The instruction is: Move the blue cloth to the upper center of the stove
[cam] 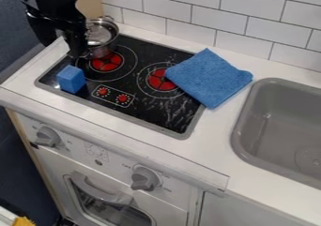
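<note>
Black two-finger gripper [61, 49]: hung above the upper left of the black stovetop [141, 109], fingers apart, grasping nothing; square blue cloth [209, 79]: lay flat over the stovetop's upper right corner, partly on the white countertop [216, 129]; blue block [71, 79]: stood near the lower left corner; silver metal pot [102, 34]: sat near the upper left corner

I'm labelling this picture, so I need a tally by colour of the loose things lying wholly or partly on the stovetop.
Blue: 2 (cloth, block)
Silver: 1 (pot)
Total: 3
</note>
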`<control>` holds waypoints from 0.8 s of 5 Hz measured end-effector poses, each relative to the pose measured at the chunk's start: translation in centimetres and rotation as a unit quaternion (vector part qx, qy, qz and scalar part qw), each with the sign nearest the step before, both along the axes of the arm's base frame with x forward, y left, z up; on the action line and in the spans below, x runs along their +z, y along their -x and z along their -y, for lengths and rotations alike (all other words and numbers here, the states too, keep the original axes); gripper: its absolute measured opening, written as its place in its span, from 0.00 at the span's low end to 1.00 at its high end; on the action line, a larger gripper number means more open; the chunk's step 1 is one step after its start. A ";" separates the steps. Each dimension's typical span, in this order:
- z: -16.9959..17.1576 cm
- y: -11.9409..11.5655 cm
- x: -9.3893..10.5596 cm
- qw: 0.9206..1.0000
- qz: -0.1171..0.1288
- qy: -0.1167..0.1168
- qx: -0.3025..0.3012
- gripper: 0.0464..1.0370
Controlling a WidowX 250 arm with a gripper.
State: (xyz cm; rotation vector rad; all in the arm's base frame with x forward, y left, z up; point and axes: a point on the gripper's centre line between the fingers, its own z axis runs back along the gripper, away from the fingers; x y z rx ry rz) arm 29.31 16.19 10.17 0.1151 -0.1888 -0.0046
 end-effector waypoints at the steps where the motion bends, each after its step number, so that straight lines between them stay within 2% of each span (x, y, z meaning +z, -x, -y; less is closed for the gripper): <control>1: 0.1 0.1 -1.1 1.000 -0.016 0.009 0.002 0.96; 2: 2.9 -1.7 -2.7 0.998 -0.047 0.023 -0.042 0.96; 3: 6.1 -3.3 -3.1 0.993 -0.051 0.025 -0.100 0.96; 4: 9.2 -5.2 -3.1 0.986 -0.044 0.036 -0.157 0.96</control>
